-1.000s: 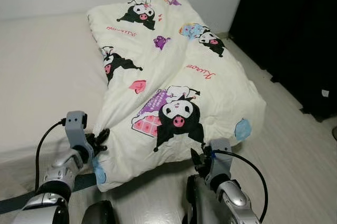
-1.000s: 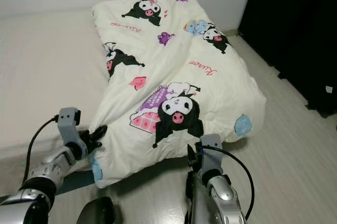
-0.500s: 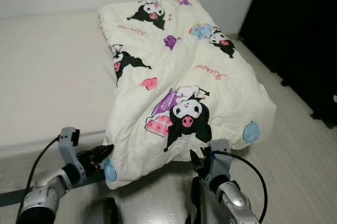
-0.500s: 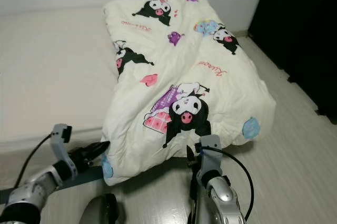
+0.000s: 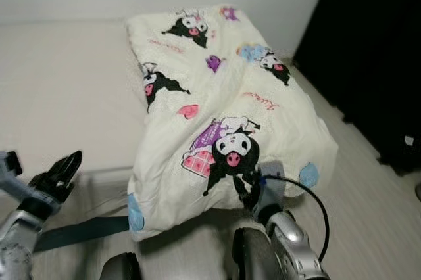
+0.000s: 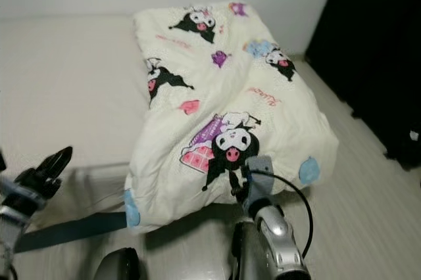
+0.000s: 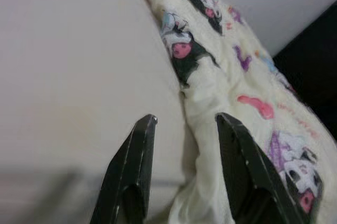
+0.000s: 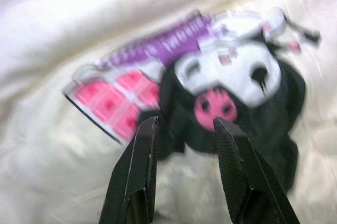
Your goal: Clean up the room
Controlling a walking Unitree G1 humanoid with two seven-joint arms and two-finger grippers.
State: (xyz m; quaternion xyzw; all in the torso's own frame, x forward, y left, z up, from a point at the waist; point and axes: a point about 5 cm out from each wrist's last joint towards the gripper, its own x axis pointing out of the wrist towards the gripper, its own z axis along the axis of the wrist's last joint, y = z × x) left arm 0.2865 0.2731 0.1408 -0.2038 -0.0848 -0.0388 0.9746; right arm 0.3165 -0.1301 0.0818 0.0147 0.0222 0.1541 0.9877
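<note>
A cream comforter (image 5: 223, 96) printed with black-and-pink cartoon figures lies bunched along the right side of the bed, its near end drooping over the foot edge. My left gripper (image 5: 62, 167) is open out at the far left, above the mattress edge and well apart from the comforter. In the left wrist view its fingers (image 7: 138, 155) frame the comforter's edge (image 7: 221, 77), with bare sheet to the left of it. My right gripper (image 5: 248, 185) is up against the comforter's near end. The right wrist view shows its fingers (image 8: 141, 166) open, close to a cartoon face print (image 8: 226, 82).
The pale mattress (image 5: 66, 83) takes up the left half of the view. A dark teal strap (image 5: 85, 229) runs along the bed's foot. Light floor (image 5: 368, 221) lies to the right, bounded by a black curtain (image 5: 375, 43). A white wall is behind the bed.
My left gripper has drawn away leftward from the comforter's lower corner and now stands clear of it. My right gripper has pushed forward to the comforter's near end. The camera has shifted.
</note>
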